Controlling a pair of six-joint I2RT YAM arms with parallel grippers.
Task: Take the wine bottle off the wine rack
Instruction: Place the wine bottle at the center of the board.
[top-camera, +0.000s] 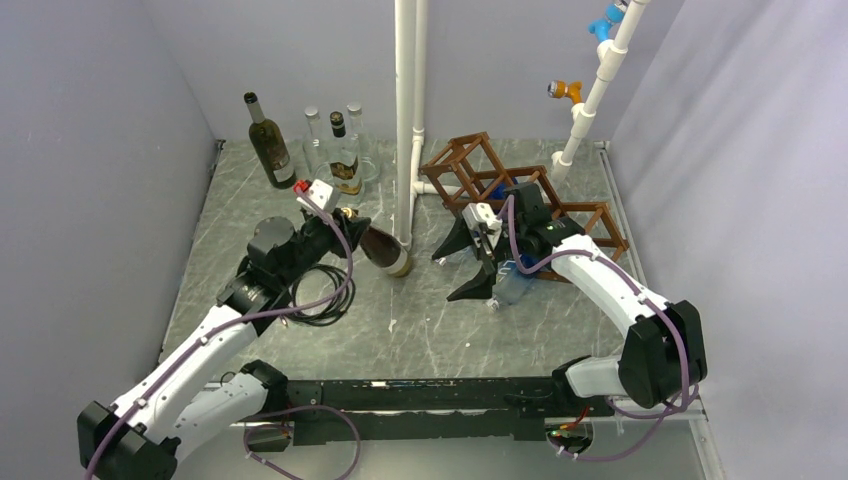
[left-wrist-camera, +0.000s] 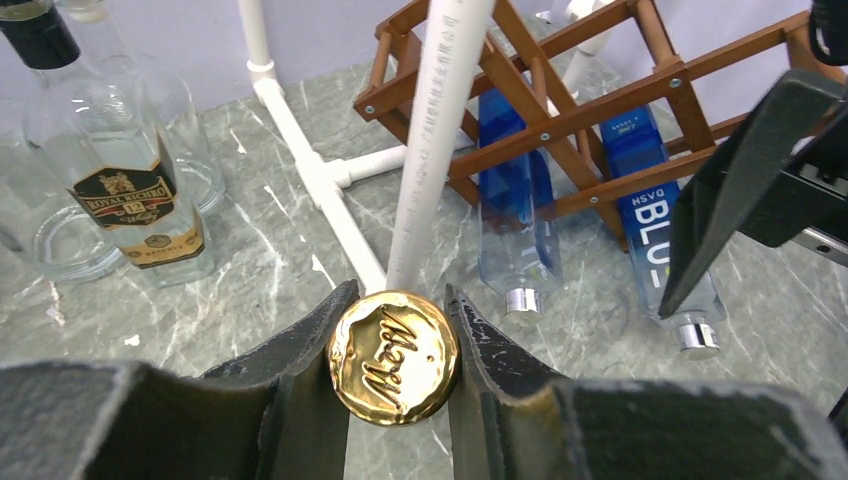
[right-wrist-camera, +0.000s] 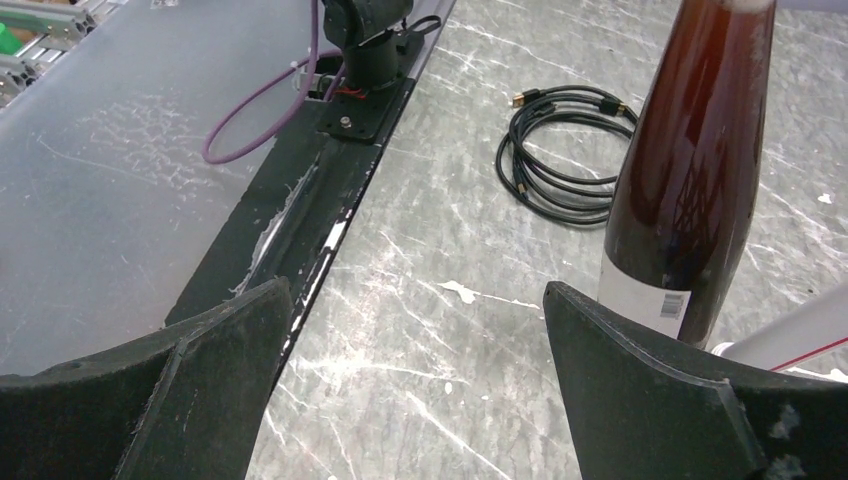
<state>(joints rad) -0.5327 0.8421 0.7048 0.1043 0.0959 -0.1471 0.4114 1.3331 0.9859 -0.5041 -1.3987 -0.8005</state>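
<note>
The wine bottle (top-camera: 383, 250) is dark brown with a gold cap (left-wrist-camera: 393, 357) and is out of the wine rack (top-camera: 470, 160). It leans with its base down by the white pipe; I cannot tell if the base touches the table. My left gripper (top-camera: 345, 215) is shut on its capped top (left-wrist-camera: 395, 335). The bottle also shows in the right wrist view (right-wrist-camera: 690, 180). The brown lattice rack (left-wrist-camera: 600, 110) holds two blue bottles (left-wrist-camera: 515, 200). My right gripper (top-camera: 465, 265) is open and empty (right-wrist-camera: 415, 330) in front of the rack, above a blue bottle (top-camera: 515, 280).
A dark green bottle (top-camera: 268, 145) and clear bottles (top-camera: 340, 150) stand at the back left. A white pipe stand (top-camera: 408, 120) rises mid-table, with another at the back right (top-camera: 590, 100). A coiled black cable (top-camera: 320, 295) lies by the left arm.
</note>
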